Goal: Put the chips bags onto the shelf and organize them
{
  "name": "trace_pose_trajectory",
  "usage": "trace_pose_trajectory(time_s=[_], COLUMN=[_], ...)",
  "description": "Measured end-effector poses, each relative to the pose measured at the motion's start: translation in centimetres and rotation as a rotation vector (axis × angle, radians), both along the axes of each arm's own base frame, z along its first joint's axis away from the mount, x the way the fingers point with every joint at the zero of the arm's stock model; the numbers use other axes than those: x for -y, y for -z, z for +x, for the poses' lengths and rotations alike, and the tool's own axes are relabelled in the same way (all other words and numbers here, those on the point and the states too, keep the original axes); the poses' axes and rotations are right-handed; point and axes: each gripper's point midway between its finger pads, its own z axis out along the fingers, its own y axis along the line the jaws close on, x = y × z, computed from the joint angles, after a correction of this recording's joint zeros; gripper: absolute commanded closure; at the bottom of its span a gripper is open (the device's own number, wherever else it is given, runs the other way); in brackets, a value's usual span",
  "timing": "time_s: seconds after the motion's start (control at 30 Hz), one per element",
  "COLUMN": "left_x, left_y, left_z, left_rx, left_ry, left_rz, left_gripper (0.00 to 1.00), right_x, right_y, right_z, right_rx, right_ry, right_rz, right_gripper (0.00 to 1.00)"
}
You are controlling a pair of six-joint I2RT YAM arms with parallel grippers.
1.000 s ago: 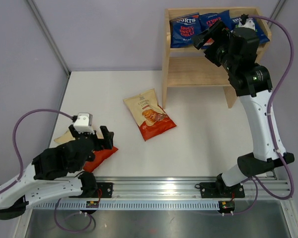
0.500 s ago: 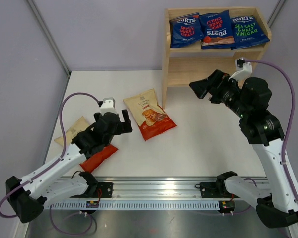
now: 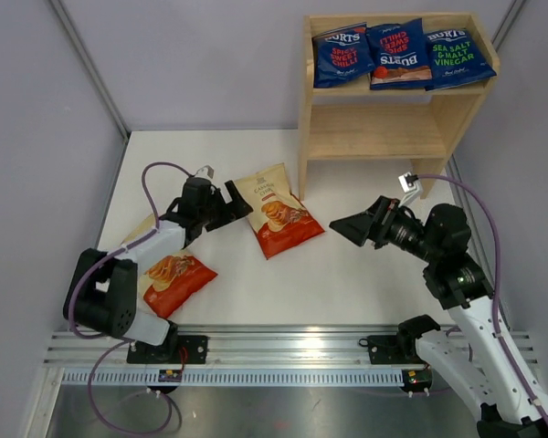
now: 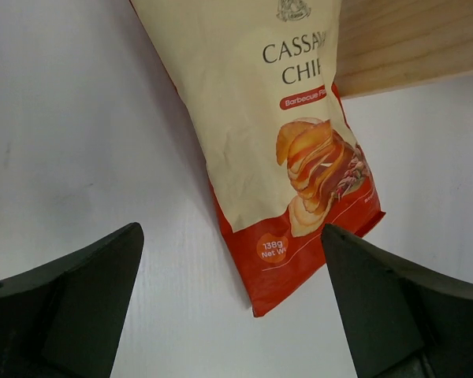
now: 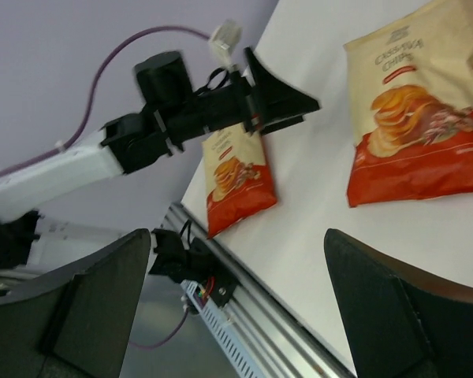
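Pulling away from the shelf (image 3: 374, 137) at upper right, the right gripper (image 3: 343, 225) is hanging mid-frame, jaws apart and empty, leaving three Burts bags (image 3: 397, 53) on the top tier. The left gripper (image 3: 237, 203), jaws wide, is nearing the cassava chips bag (image 3: 276, 214) mid-table (image 3: 365, 274), so two bags are waiting. Left wrist: that glossy bag is lying flat, cream over red. Right wrist: the second cassava bag (image 5: 236, 185) is lying left of centre.

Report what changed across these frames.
The right tool, open, pulled back from the top tier of the shelf and came down, still high over the table, facing the cassava bag. The left tool, open, swung forward from the near-left bag to the cassava bag's corner. Nothing was taken hold of. The three blue bags and both table bags stayed put.
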Motion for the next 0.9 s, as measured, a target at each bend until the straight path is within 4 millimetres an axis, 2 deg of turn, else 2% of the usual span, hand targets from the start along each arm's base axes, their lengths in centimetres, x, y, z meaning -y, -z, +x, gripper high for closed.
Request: trace_pose_trajectory(time_s=[0.13,0.23,0.33,0.53,0.63,0.73,0.77,0.87,0.9], left_x=[1.1,1.6,2.7,4.5,5.1,5.6,5.6,5.7,5.8], left_y=[4.1,6.7,6.5,6.5,6.6,7.0,7.2,7.7,7.7], left_z=[1.5,2.2,4.5,7.3,8.4,9.0,9.0,8.8,8.6], left_rx=[-0.107,-0.171,-0.131,-0.077,-0.070,-0.076,-0.080,-0.108,-0.109], left_ry=[0.021,0.030,0.048,0.084,0.091,0.089,0.087,0.083,0.082], left_rz=[-0.050,-0.088,-0.165,-0.271,-0.305,-0.331,-0.341,-0.369,-0.377], left_gripper=[0.01,0.02,0.05,0.10,0.22,0.43,0.58,0.71,0.79], right_x=[-1.2,-1.6,-1.7,-1.4,-1.4,-1.4,-1.4,-1.4,-1.4], right_y=[1.5,1.8,1.4,-0.2,-0.5,-0.5,-0.4,0.2,0.6], right_z=[-1.9,-2.7,-3.4,-4.6,-4.9,-5.0,-5.0,-4.9,-4.9], right_rx=[-0.034,-0.051,-0.045,0.005,0.015,0.010,0.007,-0.006,-0.015], right_ry=[-0.103,-0.139,-0.161,-0.176,-0.181,-0.183,-0.182,-0.180,-0.179], right_rz=[0.101,0.140,0.163,0.188,0.191,0.192,0.192,0.189,0.187], right_gripper=[0.01,0.01,0.00,0.01,0.00,0.01,0.00,0.00,0.01])
